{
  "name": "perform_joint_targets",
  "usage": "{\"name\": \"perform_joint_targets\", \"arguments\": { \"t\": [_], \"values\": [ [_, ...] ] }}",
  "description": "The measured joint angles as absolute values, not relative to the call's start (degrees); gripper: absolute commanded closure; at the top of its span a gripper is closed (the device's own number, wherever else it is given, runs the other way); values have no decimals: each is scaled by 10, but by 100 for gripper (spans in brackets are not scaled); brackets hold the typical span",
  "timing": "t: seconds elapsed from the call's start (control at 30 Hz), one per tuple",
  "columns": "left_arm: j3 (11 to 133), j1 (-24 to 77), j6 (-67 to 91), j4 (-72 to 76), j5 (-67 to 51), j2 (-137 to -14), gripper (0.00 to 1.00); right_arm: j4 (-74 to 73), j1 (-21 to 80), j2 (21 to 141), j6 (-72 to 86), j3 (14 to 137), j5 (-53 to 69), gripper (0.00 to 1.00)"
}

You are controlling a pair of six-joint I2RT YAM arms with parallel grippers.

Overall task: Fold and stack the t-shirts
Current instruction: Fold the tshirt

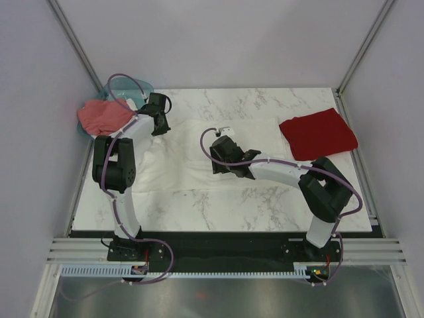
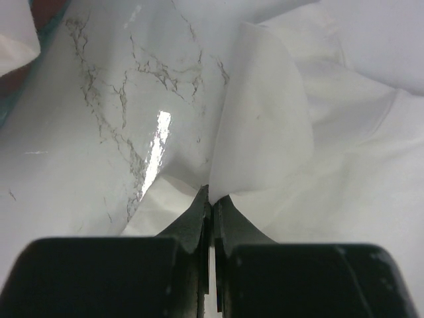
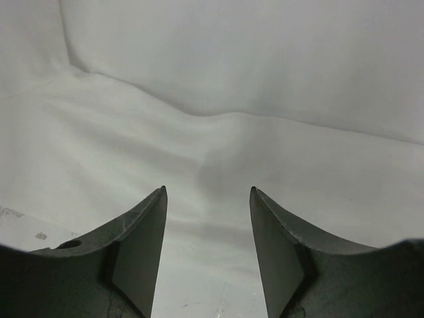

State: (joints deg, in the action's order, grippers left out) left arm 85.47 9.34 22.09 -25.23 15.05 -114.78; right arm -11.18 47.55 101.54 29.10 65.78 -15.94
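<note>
Arms bent over the white t-shirt — left arm at its far corner, jaws clamped on a fold; right arm mid-shirt, jaws apart; marble table lay beneath.

The pinkish-red t-shirt and left arm hide most of the teal basket.

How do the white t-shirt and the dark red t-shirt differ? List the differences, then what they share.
The white t-shirt lies spread out and rumpled mid-table; the dark red t-shirt is folded compactly at the far right. The left hand pinches the white t-shirt's edge; no hand touches the dark red t-shirt. Both rest on the marble table.
</note>
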Motion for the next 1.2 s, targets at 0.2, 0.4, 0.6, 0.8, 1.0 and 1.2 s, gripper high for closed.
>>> {"name": "perform_joint_targets", "arguments": {
  "t": [0.2,0.4,0.6,0.8,1.0,1.2],
  "values": [
    [855,90,222,-253,152,-1148,98,-115,466,1039,298,642,-173,47],
    [856,83,226,-262,168,-1148,98,-68,424,1040,328,590,-150,52],
    [856,81,232,-284,241,-1139,98,2,355,1002,359,522,-110,53],
    [884,81,231,-295,290,-1133,97,29,338,990,374,499,-107,53],
    [916,81,226,-298,313,-1156,58,37,328,962,388,465,-111,54],
    [903,60,232,-303,349,-1156,39,35,324,950,392,453,-116,49]
  ]
}}
